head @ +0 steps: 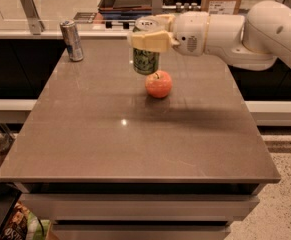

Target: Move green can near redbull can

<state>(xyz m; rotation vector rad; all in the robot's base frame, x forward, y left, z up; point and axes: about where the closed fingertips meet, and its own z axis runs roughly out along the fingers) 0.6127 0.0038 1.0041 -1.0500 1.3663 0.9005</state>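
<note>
The gripper [148, 38] grasps the green can [146, 62] by its upper part and holds it, lifted by the look of it, toward the counter's [135, 149] far edge, just behind a red apple [158, 83]. The redbull can [72, 40] stands at the far left corner, well apart. The pickup looks done; carrying left and setting down remain. The green can's pale lettering is unreadable, and so is any writing on the slim can.

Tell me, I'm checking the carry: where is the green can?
Camera view, upper middle: the green can is held in the pincer, close to the apple, right of the redbull can.
</note>
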